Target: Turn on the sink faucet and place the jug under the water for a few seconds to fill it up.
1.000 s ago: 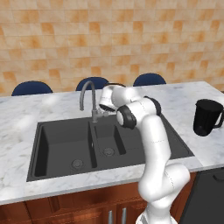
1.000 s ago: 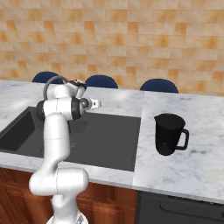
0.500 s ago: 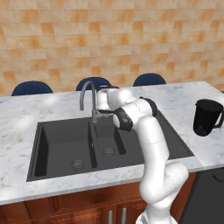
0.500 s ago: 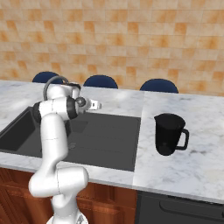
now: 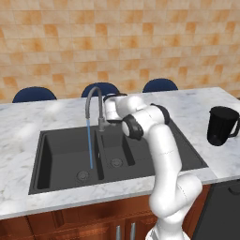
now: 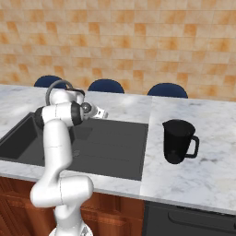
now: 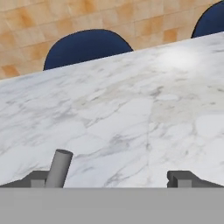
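Counting one jug | one water stream | gripper open, empty

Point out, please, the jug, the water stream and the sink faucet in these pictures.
jug (image 6: 176, 141): right base view, middle of its black body.
water (image 5: 90, 143): left base view, midway down the blue stream.
sink faucet (image 5: 93, 92): left base view, arched spout.

**Kitchen surroundings: counter, wall, chairs, cabinets**

A white-and-grey marble countertop runs the width of the room. Behind it stands a wall of orange-tan tiles. Three dark blue chair backs show above the counter's far edge, side by side. Reddish-brown wooden cabinet fronts sit below the counter, with a dark appliance panel beside them.
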Robot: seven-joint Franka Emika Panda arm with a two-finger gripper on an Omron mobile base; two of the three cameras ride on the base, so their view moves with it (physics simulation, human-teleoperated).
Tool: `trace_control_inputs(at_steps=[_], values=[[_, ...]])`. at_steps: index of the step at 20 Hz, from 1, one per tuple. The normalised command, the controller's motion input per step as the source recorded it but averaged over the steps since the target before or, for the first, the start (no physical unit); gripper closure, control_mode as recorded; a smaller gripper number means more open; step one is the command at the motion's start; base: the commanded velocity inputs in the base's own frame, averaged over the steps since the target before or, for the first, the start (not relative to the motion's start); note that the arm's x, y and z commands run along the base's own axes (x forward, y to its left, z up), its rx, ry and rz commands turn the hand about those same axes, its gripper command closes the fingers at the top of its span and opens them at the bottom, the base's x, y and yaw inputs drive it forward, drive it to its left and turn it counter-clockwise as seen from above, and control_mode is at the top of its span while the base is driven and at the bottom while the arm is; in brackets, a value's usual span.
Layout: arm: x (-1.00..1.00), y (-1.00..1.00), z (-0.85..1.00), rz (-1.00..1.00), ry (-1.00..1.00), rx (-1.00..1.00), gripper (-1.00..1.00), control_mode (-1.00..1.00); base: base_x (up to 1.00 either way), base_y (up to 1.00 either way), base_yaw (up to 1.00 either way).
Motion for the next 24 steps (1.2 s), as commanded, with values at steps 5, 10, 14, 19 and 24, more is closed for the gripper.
trace_control_inputs(at_steps=[5, 10, 14, 19, 24], values=[[-0.07, -1.00, 0.03, -0.07, 0.00, 0.06, -1.00, -1.00, 0.00, 0.00, 0.00], [-0.17, -1.00, 0.38, -0.02, -0.01, 0.03, -1.00, -1.00, 0.00, 0.00, 0.00], [-0.18, -1.00, 0.78, 0.00, -0.10, 0.10, -1.00, -1.00, 0.00, 0.00, 0.00], [-0.18, -0.85, 0.96, 0.00, -0.11, 0.15, -1.00, -1.00, 0.00, 0.00, 0.00], [-0.20, -0.51, 1.00, 0.03, -0.08, 0.10, -1.00, -1.00, 0.00, 0.00, 0.00]])
